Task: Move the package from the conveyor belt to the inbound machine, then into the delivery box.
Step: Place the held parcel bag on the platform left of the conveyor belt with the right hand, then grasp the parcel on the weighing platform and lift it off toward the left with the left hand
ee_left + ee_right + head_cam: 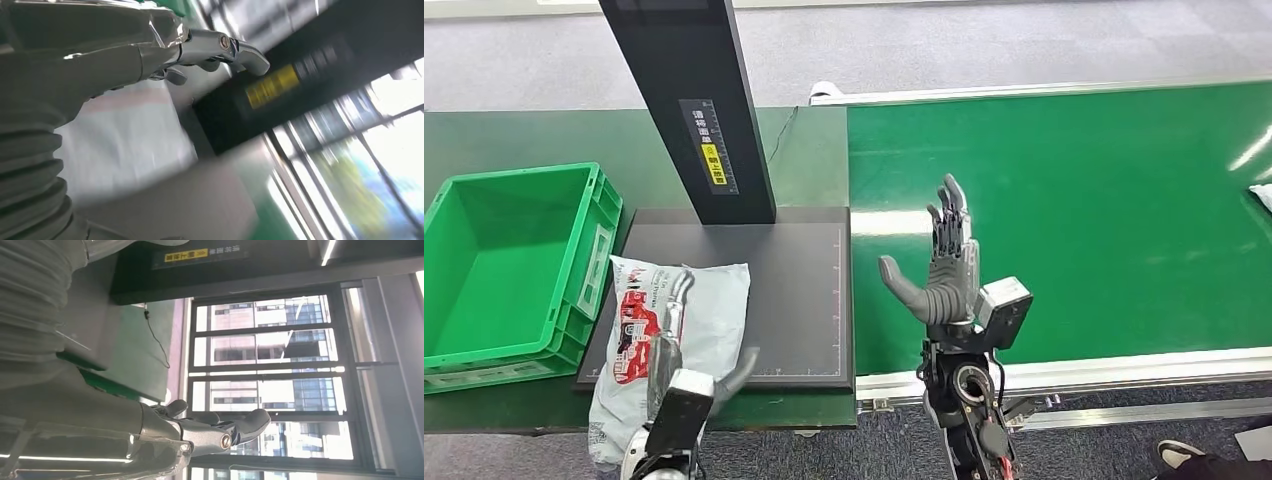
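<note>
1 package lies on the scanner plate; left hand moves open above it, right hand is raised, fingers spread.

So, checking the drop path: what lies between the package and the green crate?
In the head view, just bare black platform edge separates the package from the green crate.
</note>
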You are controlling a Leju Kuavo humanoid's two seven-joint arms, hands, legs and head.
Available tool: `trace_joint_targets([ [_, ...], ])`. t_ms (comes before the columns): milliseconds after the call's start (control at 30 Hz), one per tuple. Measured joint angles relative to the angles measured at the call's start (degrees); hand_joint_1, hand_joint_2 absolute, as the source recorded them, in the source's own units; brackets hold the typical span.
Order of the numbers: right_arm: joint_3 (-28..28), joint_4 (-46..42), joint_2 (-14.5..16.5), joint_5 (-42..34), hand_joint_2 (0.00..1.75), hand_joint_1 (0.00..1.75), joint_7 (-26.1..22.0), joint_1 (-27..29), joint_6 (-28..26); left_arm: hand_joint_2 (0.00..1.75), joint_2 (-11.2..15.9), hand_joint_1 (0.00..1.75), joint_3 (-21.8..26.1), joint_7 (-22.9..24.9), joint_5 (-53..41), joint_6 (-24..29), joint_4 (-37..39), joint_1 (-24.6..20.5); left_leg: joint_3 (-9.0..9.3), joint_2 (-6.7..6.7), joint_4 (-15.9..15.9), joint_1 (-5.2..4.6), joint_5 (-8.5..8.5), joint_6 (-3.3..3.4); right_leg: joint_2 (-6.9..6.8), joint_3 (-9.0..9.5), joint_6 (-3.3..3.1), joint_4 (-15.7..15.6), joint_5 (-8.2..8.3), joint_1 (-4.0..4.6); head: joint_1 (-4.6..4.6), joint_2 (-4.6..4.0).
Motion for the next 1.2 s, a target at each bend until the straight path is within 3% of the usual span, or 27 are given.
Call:
trace_joint_targets([
  [100, -0.85, -2.58, 0.88, 0.26, 1.75, 0.00, 0.34, 2.52, 0.53, 1.75, 0.02, 0.00, 2.33, 7.20, -11.71, 10.86, 6.45, -5.82, 0.02, -0.03, 0.00, 0.00, 0.04, 0.01, -0.03, 0.05, -0.02, 0.00, 0.02, 0.00, 0.00, 0.00],
  [167, -1.18, -4.03, 1.34, 0.54, 1.75, 0.00, 0.70, 3.66, 0.80, 1.75, 0.10, 0.00, 3.70, 11.61, -18.14, 14.43, 12.30, -10.10, 0.03, -0.02, 0.00, -0.01, 0.08, 0.02, -0.03, 0.06, -0.04, 0.00, 0.06, -0.01, 0.00, 0.00],
  [300, -1.31, -5.83, 1.86, 0.91, 1.75, 0.00, 1.30, 5.05, 1.03, 1.75, 0.29, 0.00, 5.31, 15.40, -23.62, 16.94, 22.61, -16.30, 0.04, 0.03, 0.01, -0.01, 0.10, 0.00, -0.01, 0.06, -0.07, 0.01, 0.10, -0.01, 0.00, 0.00],
  [433, -1.45, -6.61, 1.99, 1.01, 1.75, 0.00, 1.38, 5.62, 1.03, 1.75, 0.30, 0.00, 6.09, 16.50, -25.01, 17.58, 27.83, -18.86, 0.01, 0.03, 0.01, -0.01, 0.09, -0.01, -0.01, 0.01, -0.07, 0.01, 0.10, -0.01, -0.02, 0.00],
  [567, -1.68, -6.92, 2.01, 1.09, 1.75, 0.00, 1.43, 6.12, 1.05, 1.75, 0.75, 0.00, 6.76, 21.54, -30.60, 18.55, 33.55, -22.11, -0.02, 0.02, 0.00, -0.01, 0.09, -0.01, -0.02, -0.01, -0.07, 0.01, 0.09, 0.00, 0.01, 0.00],
  [867, -2.42, -9.08, 2.01, 0.39, 1.75, 0.00, 1.42, 8.41, 1.06, 1.75, 1.30, 0.00, 8.15, 22.18, -33.44, 14.54, 44.43, -28.71, 0.04, 0.01, 0.01, -0.01, 0.11, -0.02, -0.02, 0.06, -0.08, 0.01, 0.09, -0.01, 0.00, 0.00],
  [1200, -3.81, -10.19, 2.01, 0.33, 1.75, 0.00, 1.38, 8.89, 1.90, 1.75, 1.06, 0.00, 7.47, 29.32, -39.50, 4.89, 50.25, -33.92, 0.54, 0.00, -0.03, -0.01, 0.03, -0.01, -0.05, 0.69, -0.07, -0.02, 0.02, -0.01, -0.01, 0.01],
])
